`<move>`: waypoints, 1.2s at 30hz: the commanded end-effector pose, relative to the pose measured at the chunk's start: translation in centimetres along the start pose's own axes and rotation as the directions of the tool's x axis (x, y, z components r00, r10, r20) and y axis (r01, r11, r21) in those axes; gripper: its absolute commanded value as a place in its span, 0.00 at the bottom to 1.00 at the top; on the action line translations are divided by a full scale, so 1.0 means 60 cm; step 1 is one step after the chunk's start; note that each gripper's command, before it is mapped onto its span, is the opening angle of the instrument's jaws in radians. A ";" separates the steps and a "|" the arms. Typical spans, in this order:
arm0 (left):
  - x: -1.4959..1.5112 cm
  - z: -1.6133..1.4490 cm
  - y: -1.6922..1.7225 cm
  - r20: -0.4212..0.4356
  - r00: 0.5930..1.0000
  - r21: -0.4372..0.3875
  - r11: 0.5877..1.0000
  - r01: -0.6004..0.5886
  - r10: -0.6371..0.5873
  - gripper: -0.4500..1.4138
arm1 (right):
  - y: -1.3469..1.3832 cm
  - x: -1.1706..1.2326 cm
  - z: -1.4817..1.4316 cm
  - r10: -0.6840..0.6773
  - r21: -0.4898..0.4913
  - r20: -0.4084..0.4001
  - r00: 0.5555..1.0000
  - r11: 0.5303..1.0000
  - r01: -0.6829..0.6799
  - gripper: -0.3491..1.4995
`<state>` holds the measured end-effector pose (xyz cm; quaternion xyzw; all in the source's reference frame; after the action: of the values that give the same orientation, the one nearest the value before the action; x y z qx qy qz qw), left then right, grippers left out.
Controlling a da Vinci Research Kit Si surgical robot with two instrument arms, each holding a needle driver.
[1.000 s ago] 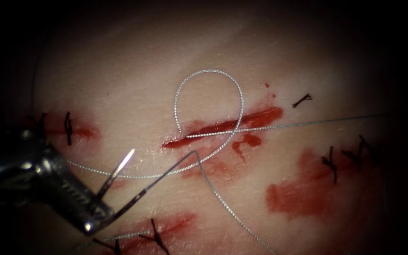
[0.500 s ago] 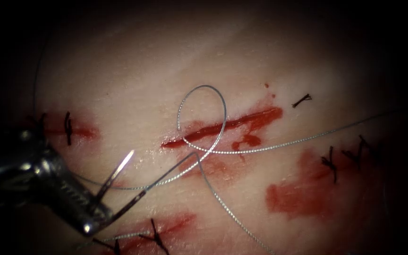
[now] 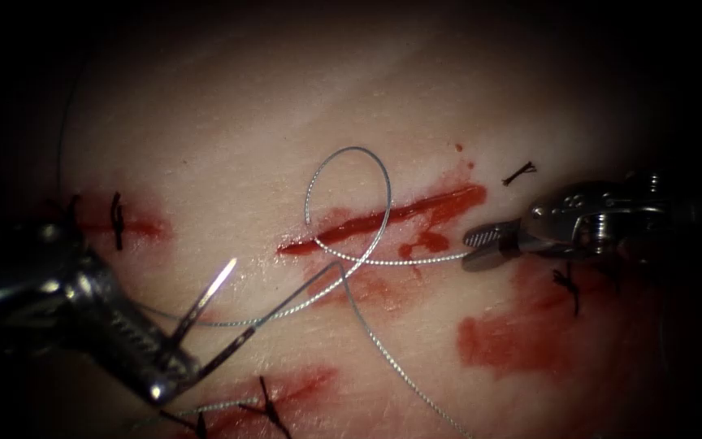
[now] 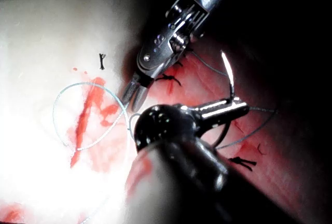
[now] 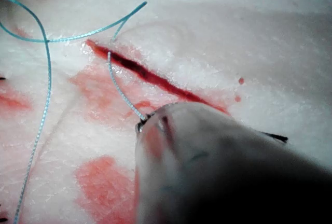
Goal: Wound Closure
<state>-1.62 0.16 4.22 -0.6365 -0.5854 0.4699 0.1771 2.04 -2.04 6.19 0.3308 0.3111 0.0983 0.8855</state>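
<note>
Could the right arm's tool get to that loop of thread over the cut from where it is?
Probably yes. The right tool is already open at the thread just right of the cut, and bare tissue lies between it and the loop. The left tool holds the needle away at lower left, out of the tissue.

Light is pooling on the tissue (image 3: 229, 122) in the endoscope view, fading to black at the edges; needle (image 3: 205, 297), thread (image 3: 349, 149) and left tool (image 3: 168, 378) are glinting; wrist views are glaring white.

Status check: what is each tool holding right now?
Left end effector shut on needle, clear of tissue. Right end effector empty, open at thread beside cut.
</note>
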 end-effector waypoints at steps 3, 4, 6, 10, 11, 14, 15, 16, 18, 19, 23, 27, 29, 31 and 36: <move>-0.0008 0.0004 -0.0012 0.002 1.000 -0.001 1.000 0.000 0.000 0.00 | -0.0012 0.0031 0.0049 -0.041 0.034 0.006 0.999 0.999 0.040 0.30; -0.0008 0.0005 -0.0012 0.002 1.000 -0.001 1.000 0.000 0.000 0.00 | -0.0014 0.0037 0.0053 -0.052 0.047 0.005 0.999 0.998 0.051 0.30; -0.0009 0.0005 -0.0013 0.003 1.000 -0.002 1.000 -0.001 0.001 0.00 | -0.0019 0.0048 0.0060 -0.075 0.061 -0.006 0.997 0.995 0.075 0.32; -0.0010 0.0006 -0.0014 0.005 1.000 -0.003 1.000 0.000 0.001 0.00 | -0.0025 0.0072 0.0076 -0.105 0.019 -0.023 0.994 0.994 0.106 0.43; -0.0010 0.0006 -0.0014 0.005 1.000 -0.003 1.000 -0.001 0.001 0.00 | -0.0025 0.0076 0.0079 -0.106 0.008 -0.026 0.994 0.994 0.106 0.45; -0.0010 0.0006 -0.0014 0.006 1.000 -0.003 1.000 0.000 0.000 0.00 | -0.0020 0.0088 0.0091 -0.098 -0.055 -0.040 0.994 0.994 0.096 0.54; -0.0011 0.0006 -0.0015 0.007 1.000 -0.003 1.000 0.000 0.000 0.00 | -0.0018 0.0090 0.0093 -0.097 -0.063 -0.042 0.994 0.994 0.094 0.55; -0.0011 0.0007 -0.0015 0.009 1.000 -0.004 1.000 0.000 0.000 0.00 | -0.0016 0.0092 0.0096 -0.095 -0.065 -0.042 0.995 0.994 0.092 0.55; -0.0013 0.0008 -0.0017 0.011 1.000 -0.004 1.000 0.005 -0.005 0.00 | -0.0010 0.0102 0.0105 -0.090 -0.080 -0.045 0.995 0.993 0.086 0.59; -0.0013 0.0008 -0.0017 0.011 1.000 -0.004 1.000 0.004 -0.004 0.00 | -0.0008 0.0105 0.0108 -0.088 -0.084 -0.046 0.995 0.993 0.084 0.59; -0.0014 0.0008 -0.0019 0.012 1.000 -0.005 1.000 0.004 -0.004 0.00 | -0.0003 0.0113 0.0119 -0.085 -0.090 -0.046 0.995 0.993 0.080 0.53; -0.0015 0.0008 -0.0020 0.013 1.000 -0.005 1.000 0.004 -0.004 0.00 | 0.0003 0.0117 0.0137 -0.083 -0.102 -0.038 0.996 0.992 0.079 0.34; -0.0015 0.0008 -0.0020 0.013 1.000 -0.005 1.000 0.004 -0.004 0.00 | 0.0002 0.0113 0.0143 -0.086 -0.107 -0.025 0.996 0.991 0.083 0.01; -0.0015 0.0008 -0.0019 0.014 1.000 -0.006 1.000 0.004 -0.004 0.00 | -0.0001 0.0105 0.0144 -0.094 -0.109 -0.002 0.996 0.990 0.093 0.00; -0.0015 0.0009 -0.0019 0.017 1.000 -0.006 1.000 0.005 -0.005 0.00 | 0.0005 0.0091 0.0115 -0.109 -0.099 -0.001 0.994 0.989 0.108 0.00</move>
<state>-1.67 0.11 4.27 -0.6317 -0.5898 0.4731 0.1710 2.83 -2.17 6.32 0.2682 0.3257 0.0677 0.9041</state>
